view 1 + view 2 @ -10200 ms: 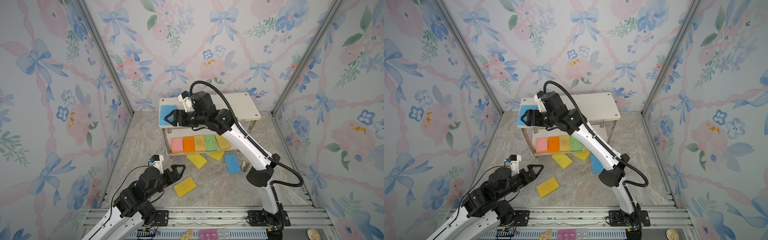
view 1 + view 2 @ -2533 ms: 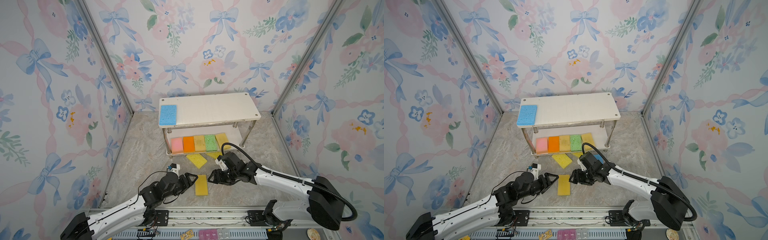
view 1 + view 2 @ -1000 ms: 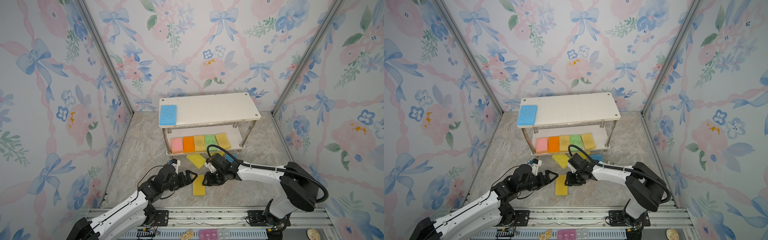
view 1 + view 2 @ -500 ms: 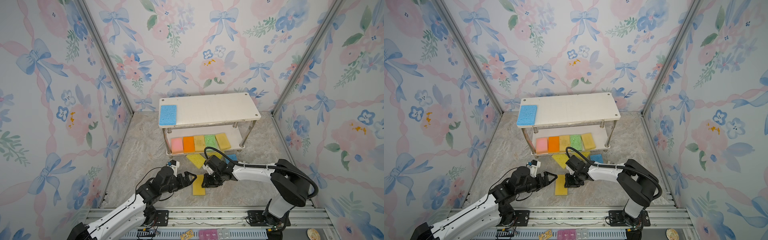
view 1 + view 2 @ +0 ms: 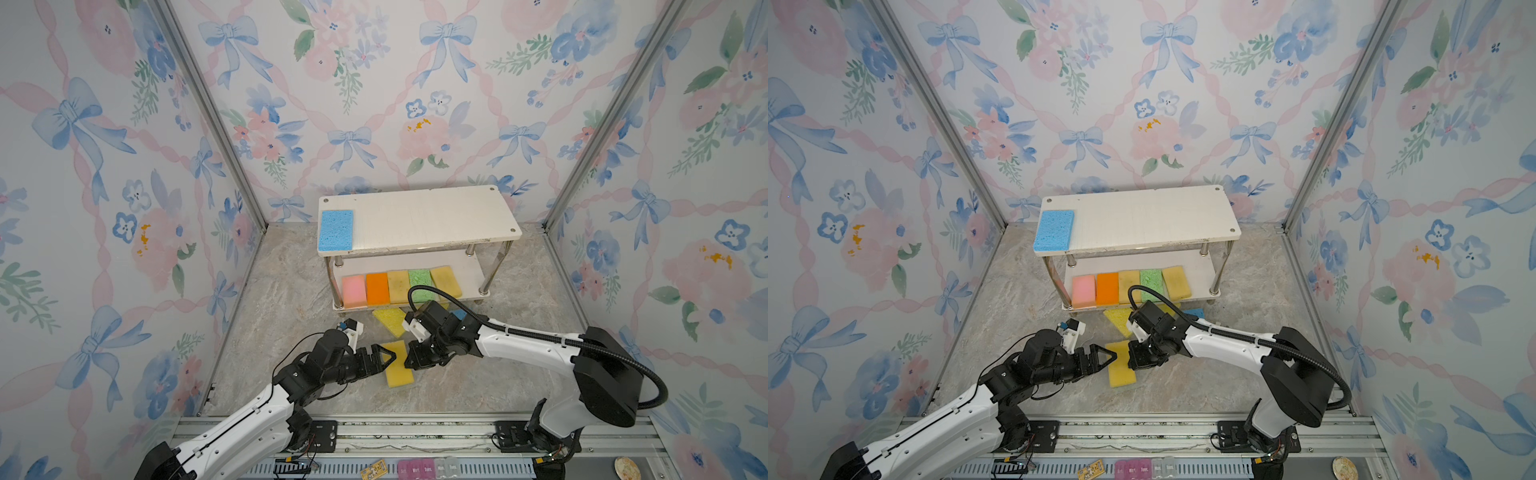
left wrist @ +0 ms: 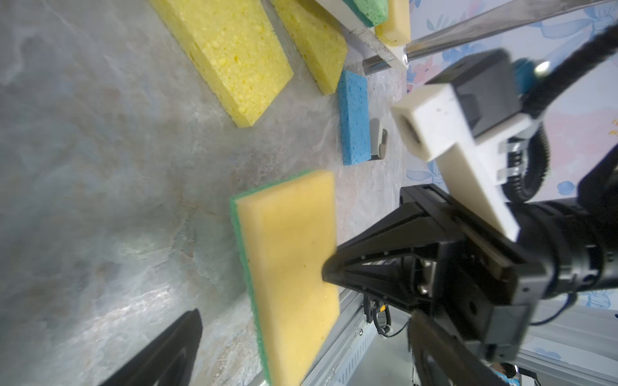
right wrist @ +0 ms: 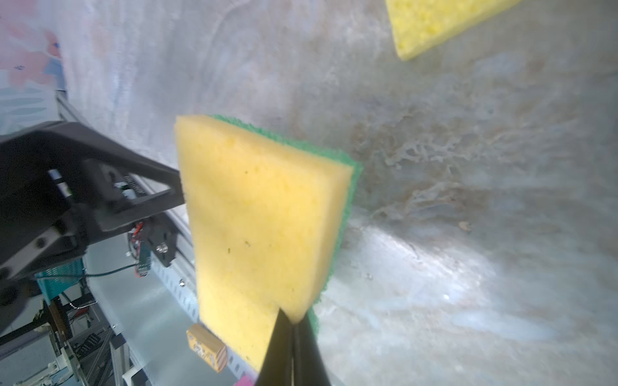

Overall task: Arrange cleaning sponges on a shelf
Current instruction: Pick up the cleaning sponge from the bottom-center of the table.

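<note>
A mustard yellow sponge (image 5: 398, 366) (image 5: 1120, 370) with a green scrub backing (image 7: 347, 187) is held up off the floor in front of the shelf (image 5: 419, 224). My right gripper (image 5: 409, 360) (image 7: 294, 317) is shut on its right long edge, and the fingers pinch the foam thin. The sponge (image 6: 291, 260) looks tipped up at that edge. My left gripper (image 5: 384, 357) (image 6: 304, 320) is open, and its fingers reach to the sponge's left edge without touching it. A blue sponge (image 5: 336, 230) lies on the top board's left end. Several sponges (image 5: 399, 286) fill the lower board.
Two bright yellow sponges (image 6: 230, 56) (image 6: 314, 43) and a blue sponge (image 6: 354, 117) lie on the floor in front of the shelf's legs. A small grey clip (image 6: 378, 138) lies beside the blue one. The aluminium rail (image 5: 415, 428) runs along the front edge.
My right gripper has closed on the edge of the mustard yellow sponge. The left arm has moved down and to the right, open beside it.
</note>
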Available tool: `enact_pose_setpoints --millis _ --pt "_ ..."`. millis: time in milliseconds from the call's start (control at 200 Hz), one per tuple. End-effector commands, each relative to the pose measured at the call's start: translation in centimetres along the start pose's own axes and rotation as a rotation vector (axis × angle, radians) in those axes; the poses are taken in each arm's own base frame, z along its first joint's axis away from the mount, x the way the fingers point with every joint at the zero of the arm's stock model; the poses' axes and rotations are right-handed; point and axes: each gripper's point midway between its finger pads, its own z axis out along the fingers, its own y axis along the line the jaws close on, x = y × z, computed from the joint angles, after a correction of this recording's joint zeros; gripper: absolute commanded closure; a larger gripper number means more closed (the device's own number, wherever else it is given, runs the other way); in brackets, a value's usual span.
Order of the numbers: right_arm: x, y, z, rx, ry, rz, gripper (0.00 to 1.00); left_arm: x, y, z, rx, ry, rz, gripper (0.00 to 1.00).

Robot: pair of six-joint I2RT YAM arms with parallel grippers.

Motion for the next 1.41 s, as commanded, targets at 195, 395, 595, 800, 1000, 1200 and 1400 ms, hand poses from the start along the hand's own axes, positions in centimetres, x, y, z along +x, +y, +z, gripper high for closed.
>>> enact_pose_setpoints --millis 195,395,595,800,1000,1200,1400 --pt "1.3 3.1 -8.4 -0.078 0.065 -0.178 0.99 -2.9 -6.9 -0.7 0.18 -0.031 0.118 0.08" --pt "1.2 3.5 -9.9 -0.095 0.027 -0.17 0.99 -3.9 -9.9 -1.2 0.342 -0.078 0.071 0.36" --pt "0.3 3.5 -10.4 -0.103 -0.036 -0.142 0.98 -3.2 -9.8 -1.1 0.376 -0.05 0.041 0.64" --pt "-0.5 3.8 -11.0 -0.11 -0.077 -0.126 0.82 -3.1 -9.4 -0.9 0.367 -0.048 0.017 0.84" --pt "-1.7 2.3 -13.3 -0.118 -0.191 0.024 0.48 -5.0 -8.2 -1.0 0.322 -0.167 -0.062 0.89" --pt "-2.1 2.5 -15.1 -0.218 -0.289 0.153 0.44 -7.4 -6.0 -2.5 0.351 -0.362 -0.269 0.88" --pt "-1.5 2.6 -14.5 -0.191 -0.245 0.121 0.42 -7.1 -6.4 -2.3 0.378 -0.328 -0.281 0.88"
